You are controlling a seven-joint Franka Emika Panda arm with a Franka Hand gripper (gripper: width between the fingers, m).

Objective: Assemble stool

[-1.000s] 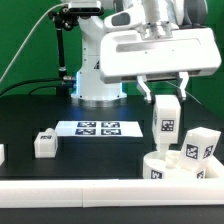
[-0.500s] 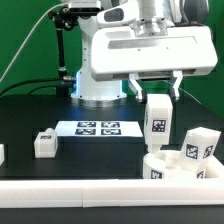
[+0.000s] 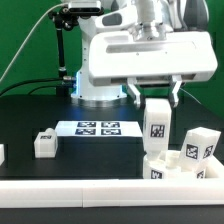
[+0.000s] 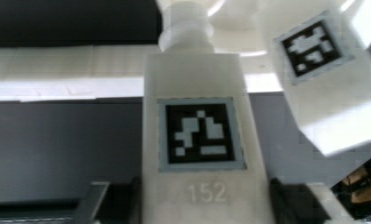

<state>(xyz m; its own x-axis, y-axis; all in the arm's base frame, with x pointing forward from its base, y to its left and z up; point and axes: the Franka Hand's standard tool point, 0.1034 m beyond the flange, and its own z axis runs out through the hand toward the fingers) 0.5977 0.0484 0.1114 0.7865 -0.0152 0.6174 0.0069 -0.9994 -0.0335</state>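
I hold one stool leg [image 3: 157,127] upright in my gripper [image 3: 157,99]. My fingers are drawn in narrow and clamp the leg's upper end, and its black-and-white tag faces the exterior view. In the wrist view the same leg fills the middle, with its tag plain to see and a small number below it. The leg's lower end hangs at the rim of the round seat [image 3: 178,168], on the seat's side toward the exterior view's left. I cannot tell whether it touches the seat.

A second leg [image 3: 199,146] stands tilted on the seat, just beside the one I hold. A third leg [image 3: 43,142] lies on the black table [image 3: 100,155], well apart from the seat toward the exterior view's left. The marker board [image 3: 97,128] lies flat between that leg and the seat, and a long white bar [image 3: 90,190] runs along the table's near edge in front of the seat.
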